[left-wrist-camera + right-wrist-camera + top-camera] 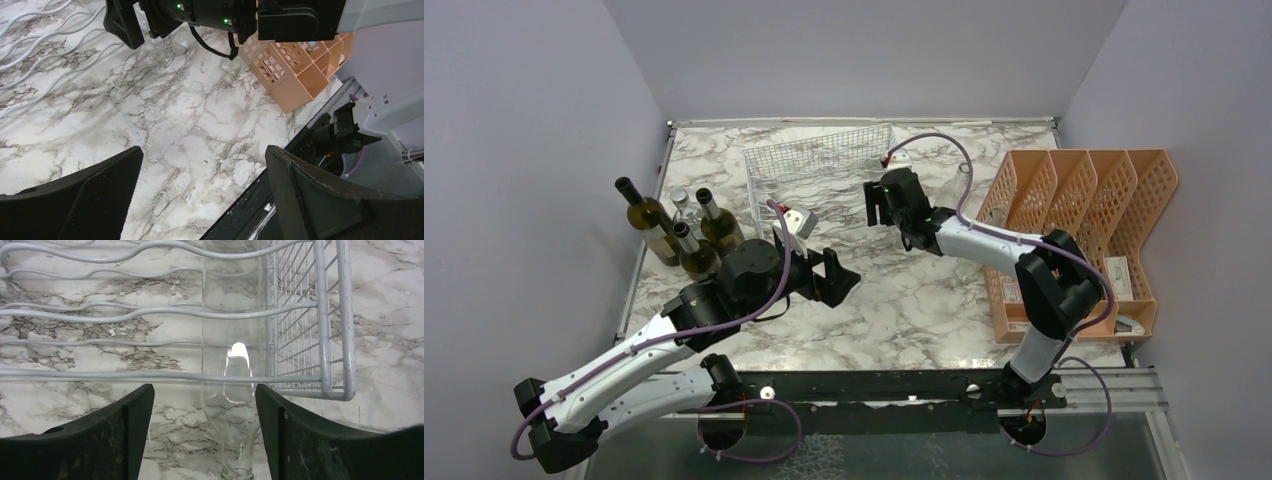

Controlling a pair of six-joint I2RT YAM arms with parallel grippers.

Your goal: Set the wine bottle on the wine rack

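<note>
Wine bottle [232,340], clear glass, lies in the rightmost cradle of the wine rack [310,310], its neck running down the frame's centre between the right gripper's [203,388] spread fingers. Left gripper [203,150] is spread too, over bare marble.

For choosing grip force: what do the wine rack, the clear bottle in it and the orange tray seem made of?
Wine rack: probably metal wire coated white; thin wavy rods. Clear bottle: likely glass; the tabletop shows through it. Orange divider tray: seems matte plastic, with perforated moulded walls.
</note>
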